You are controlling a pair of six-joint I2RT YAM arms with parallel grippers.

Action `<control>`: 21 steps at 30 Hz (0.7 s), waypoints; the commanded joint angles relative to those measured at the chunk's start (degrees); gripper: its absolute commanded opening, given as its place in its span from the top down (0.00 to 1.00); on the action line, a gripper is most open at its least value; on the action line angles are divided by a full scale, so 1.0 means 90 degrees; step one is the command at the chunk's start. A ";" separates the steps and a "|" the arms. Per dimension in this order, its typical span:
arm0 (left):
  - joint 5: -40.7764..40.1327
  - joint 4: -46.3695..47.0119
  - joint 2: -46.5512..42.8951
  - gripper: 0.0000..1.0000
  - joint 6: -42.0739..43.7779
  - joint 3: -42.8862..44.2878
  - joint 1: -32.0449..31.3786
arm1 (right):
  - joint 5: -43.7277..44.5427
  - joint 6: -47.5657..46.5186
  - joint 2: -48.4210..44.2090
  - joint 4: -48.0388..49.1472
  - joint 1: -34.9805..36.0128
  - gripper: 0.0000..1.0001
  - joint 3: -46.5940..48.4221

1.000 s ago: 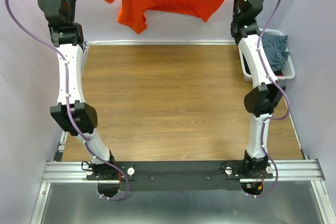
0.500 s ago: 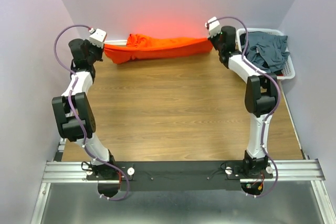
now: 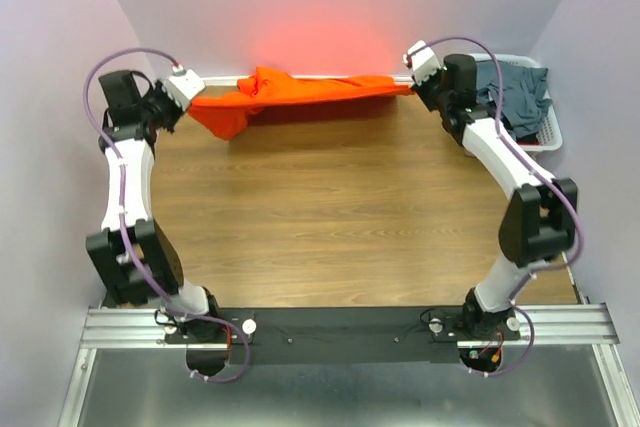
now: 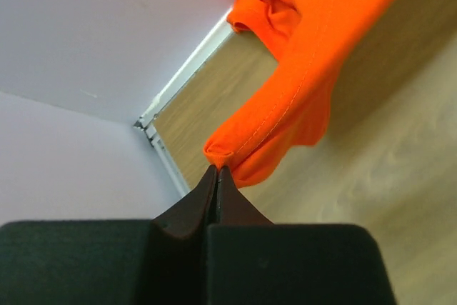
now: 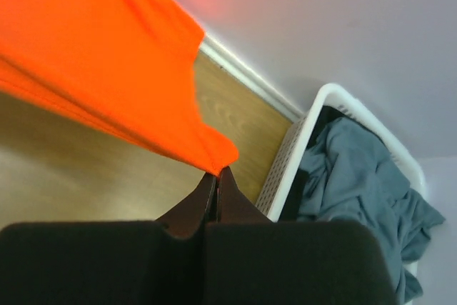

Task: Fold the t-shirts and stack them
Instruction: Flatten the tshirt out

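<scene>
My left end effector (image 4: pixel 216 170) and right end effector (image 5: pixel 216 174) each pinched a corner, the best hold, I think, on the floppy orange shirt (image 3: pixel 310 89).

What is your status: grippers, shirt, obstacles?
Left gripper shut on one end of orange t-shirt. Right gripper shut on other end. Shirt stretched between them along far edge of table. White basket of grey shirts beside right gripper, apart.
</scene>
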 commanded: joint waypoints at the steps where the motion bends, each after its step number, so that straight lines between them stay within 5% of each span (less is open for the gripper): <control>1: 0.0125 -0.2179 -0.1128 1.00 0.2442 -0.0992 0.0146 | -0.0345 -0.0475 -0.0903 -0.1131 -0.0070 0.99 -0.0953; 7: -0.0215 -0.4243 -0.2691 1.00 0.4859 -0.2515 0.0146 | -0.0638 -0.0806 -0.2261 -0.1961 -0.0070 0.99 -0.2232; 9: -0.0411 -0.4658 -0.3140 0.92 0.5323 -0.2770 0.0136 | -0.0794 -0.1108 -0.2671 -0.2446 -0.0070 0.98 -0.2838; 10: -0.0480 -0.4998 -0.3297 0.74 0.5606 -0.2955 0.0136 | -0.0843 -0.1197 -0.3050 -0.2624 -0.0060 0.91 -0.3033; 12: -0.0597 -0.5293 -0.3766 0.63 0.5852 -0.3084 0.0136 | -0.0892 -0.1315 -0.3404 -0.2879 -0.0070 0.69 -0.3434; 13: -0.0723 -0.5294 -0.3922 0.53 0.5805 -0.3190 0.0136 | -0.0892 -0.1373 -0.3754 -0.3102 -0.0060 0.38 -0.3493; 15: -0.0812 -0.5217 -0.4177 0.50 0.5707 -0.3240 0.0136 | -0.0922 -0.1345 -0.4010 -0.3231 -0.0070 0.16 -0.3494; 21: -0.0169 -0.4182 -0.2637 0.44 0.3483 -0.2402 0.0136 | -0.0941 -0.0565 -0.2949 -0.3290 -0.0060 0.17 -0.2763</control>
